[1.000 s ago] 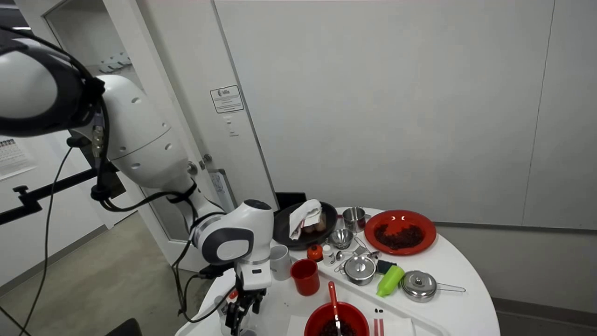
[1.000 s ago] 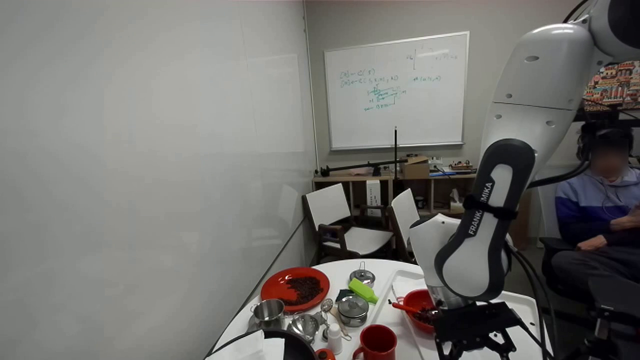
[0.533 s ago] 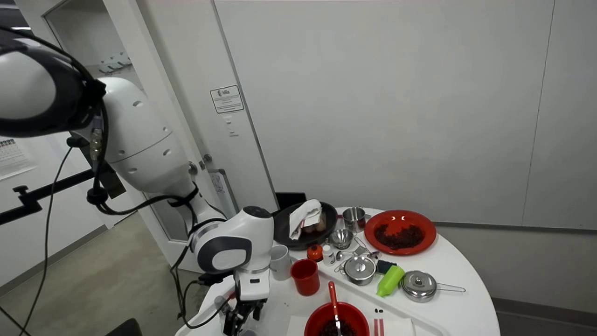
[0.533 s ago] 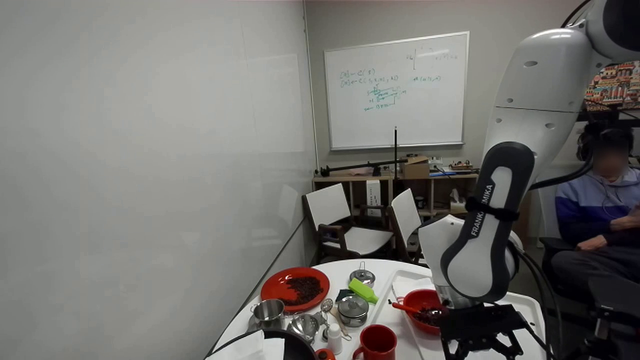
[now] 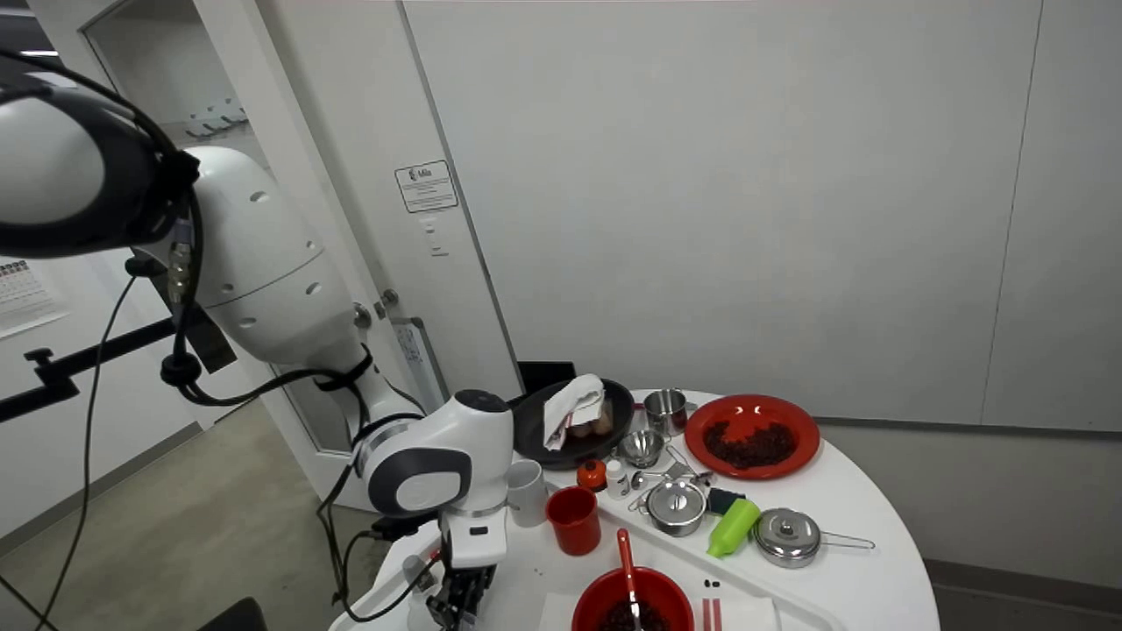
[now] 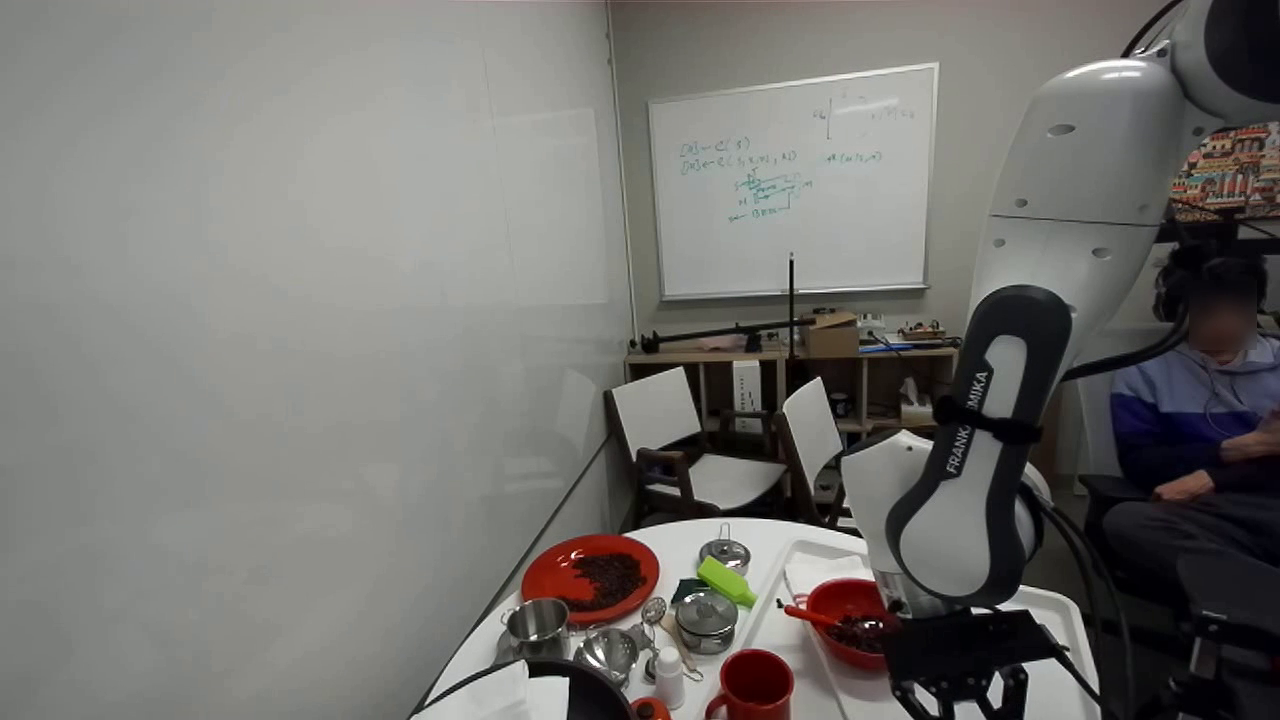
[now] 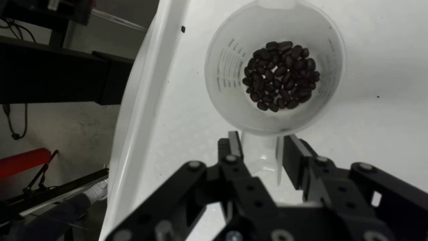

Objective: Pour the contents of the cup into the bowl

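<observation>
A clear measuring cup (image 7: 217,67) holding dark beans (image 7: 284,77) stands upright in the wrist view. My gripper (image 7: 263,144) reaches its translucent handle (image 7: 260,150), one finger on either side. The jaws stand fairly close together; the right pad (image 7: 292,160) shows its inner face. Whether both pads press on the handle is hard to tell. In both exterior views a red bowl (image 5: 671,599) (image 6: 838,592) contains dark bits and a red-handled spoon (image 5: 625,552). A red cup (image 5: 574,526) (image 6: 755,690) stands behind the bowl; its contents are hidden.
A light grey mug (image 5: 527,499) is close beside the arm. Lidded steel pots (image 5: 677,506), a green bottle (image 5: 734,526), a red plate (image 5: 756,408) and a black pan (image 5: 535,438) fill the table's far part. The tray's raised edge (image 7: 143,110) runs beside the measuring cup.
Over the first half second the arm sank slightly, away from the red bowl. Since then it has barely moved, while the gripper's fingers have drawn closer together.
</observation>
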{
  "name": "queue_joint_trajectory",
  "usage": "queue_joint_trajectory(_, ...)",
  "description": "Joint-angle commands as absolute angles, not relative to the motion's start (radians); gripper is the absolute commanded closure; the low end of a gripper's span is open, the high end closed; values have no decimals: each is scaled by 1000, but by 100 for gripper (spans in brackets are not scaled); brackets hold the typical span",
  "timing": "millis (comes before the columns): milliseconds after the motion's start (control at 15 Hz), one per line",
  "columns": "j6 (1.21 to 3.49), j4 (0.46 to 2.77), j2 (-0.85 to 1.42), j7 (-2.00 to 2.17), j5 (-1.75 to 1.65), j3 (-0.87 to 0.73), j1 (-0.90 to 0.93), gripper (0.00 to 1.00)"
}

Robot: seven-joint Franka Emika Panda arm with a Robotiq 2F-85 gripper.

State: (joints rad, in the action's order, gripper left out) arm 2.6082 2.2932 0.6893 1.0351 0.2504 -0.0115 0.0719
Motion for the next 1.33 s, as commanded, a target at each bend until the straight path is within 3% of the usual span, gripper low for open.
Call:
queue_joint_trajectory(0,2620,2288,685,987,275,-2,77,93)
queue_joint_trajectory(600,2554,2248,643,935,224,-26,125,90)
queue_joint_trajectory(1267,2131,2047,591,983,-92,-130,243,90)
